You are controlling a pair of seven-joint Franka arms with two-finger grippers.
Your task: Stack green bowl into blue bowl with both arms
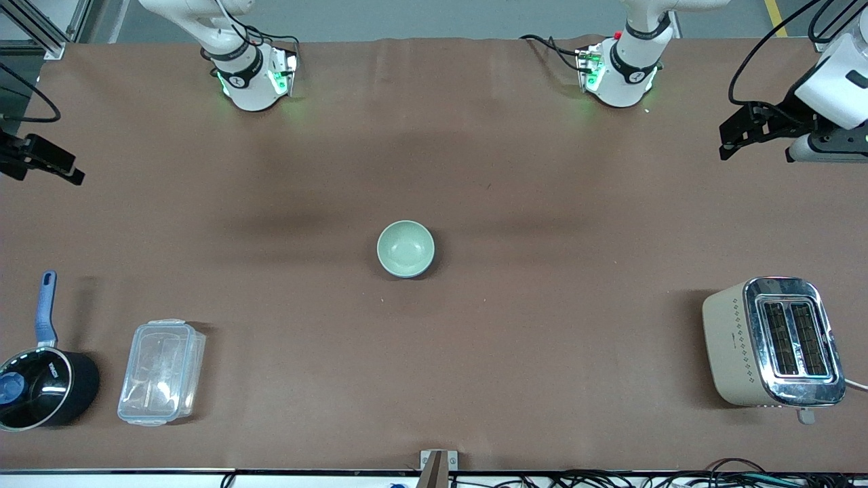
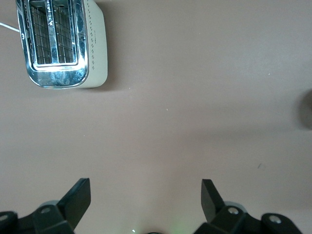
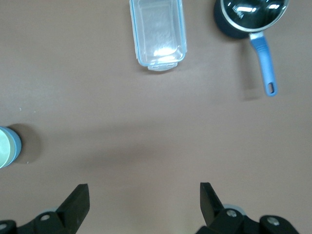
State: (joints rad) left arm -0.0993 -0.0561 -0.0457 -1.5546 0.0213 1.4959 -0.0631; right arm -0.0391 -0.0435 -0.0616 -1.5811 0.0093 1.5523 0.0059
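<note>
The pale mint-green bowl sits at the middle of the table, nested inside the sky-blue bowl. In the front view the blue bowl is almost hidden under it. In the right wrist view the green bowl shows at the picture's edge with the blue bowl's wall around it. My left gripper hangs open and empty over the left arm's end of the table, and in the left wrist view it is over bare table. My right gripper hangs open and empty over the right arm's end, and in the right wrist view it is over bare table.
A cream and chrome toaster stands at the left arm's end, nearer the front camera. A clear plastic box and a black pot with a blue handle stand at the right arm's end, near the front edge.
</note>
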